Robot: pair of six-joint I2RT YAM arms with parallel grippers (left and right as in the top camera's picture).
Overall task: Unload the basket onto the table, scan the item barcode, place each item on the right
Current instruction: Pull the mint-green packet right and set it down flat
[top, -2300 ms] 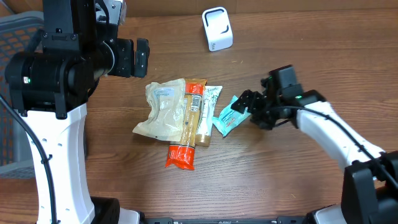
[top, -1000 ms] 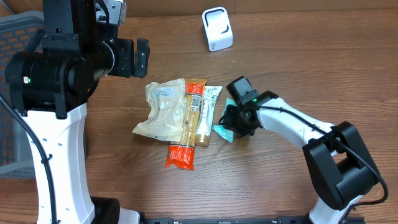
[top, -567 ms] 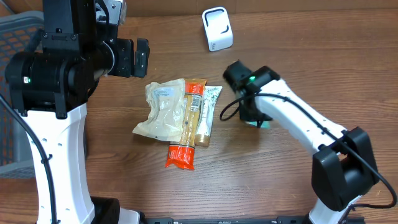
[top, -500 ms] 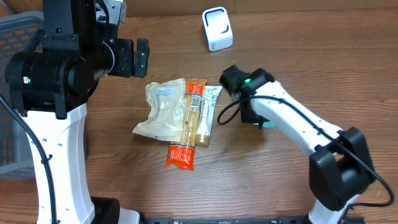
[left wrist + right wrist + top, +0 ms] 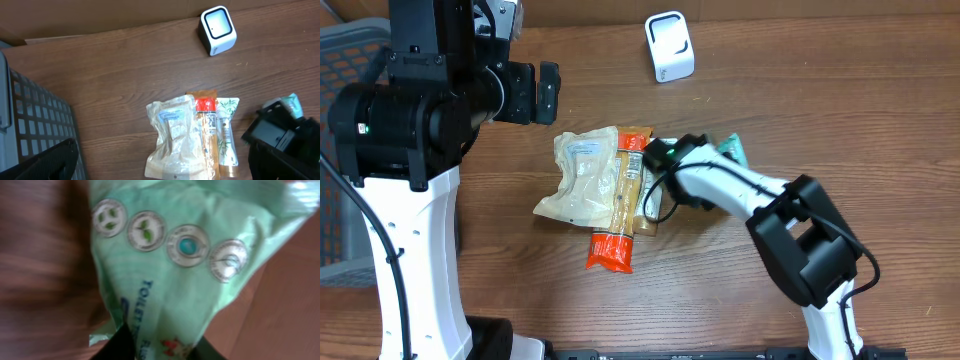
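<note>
Right gripper [image 5: 165, 347] is letting go of the green packet [image 5: 190, 270] — fingers at its edge (the rest fans out just ahead).

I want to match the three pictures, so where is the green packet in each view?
Overhead: the green packet shows slightly right of centre.
Left wrist: the green packet is at the right edge, partly hidden.
Right wrist: the green packet fills most of the picture.
Shared landmark: the white scanner, top centre overhead, upper right in left wrist.
</note>
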